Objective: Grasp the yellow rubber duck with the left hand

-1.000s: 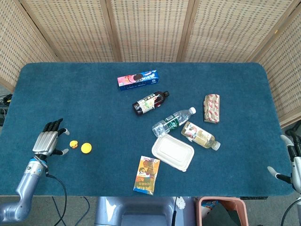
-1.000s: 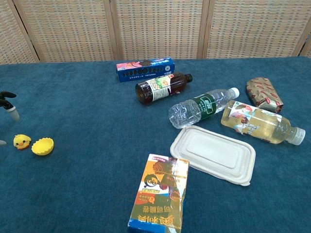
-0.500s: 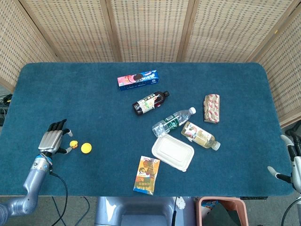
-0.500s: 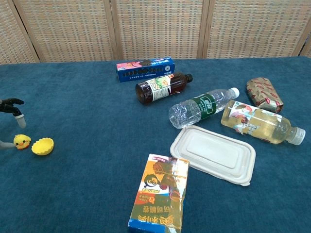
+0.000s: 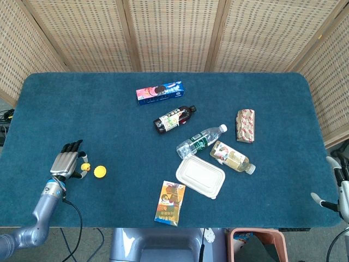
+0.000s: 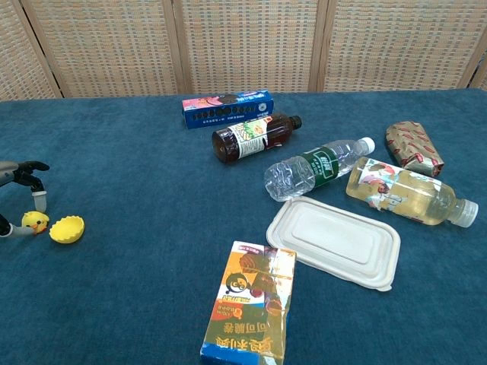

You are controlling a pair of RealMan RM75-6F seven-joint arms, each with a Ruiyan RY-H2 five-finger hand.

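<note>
Fingers of the left robot hand (image 5: pixel 66 162) bracket the yellow rubber duck (image 6: pixel 34 221).

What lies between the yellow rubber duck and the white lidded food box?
In the chest view: beside the duck a yellow shell-shaped cup, then bare blue cloth up to the box.

— What's on my table mid-field?
— I see a cookie box (image 5: pixel 159 91), a dark bottle (image 5: pixel 174 118), a water bottle (image 5: pixel 200 140), a tea bottle (image 5: pixel 233 157), a white lidded container (image 5: pixel 200 177).
— Anything nearer?
— A box of cocoa wafer rolls, lying flat.
</note>
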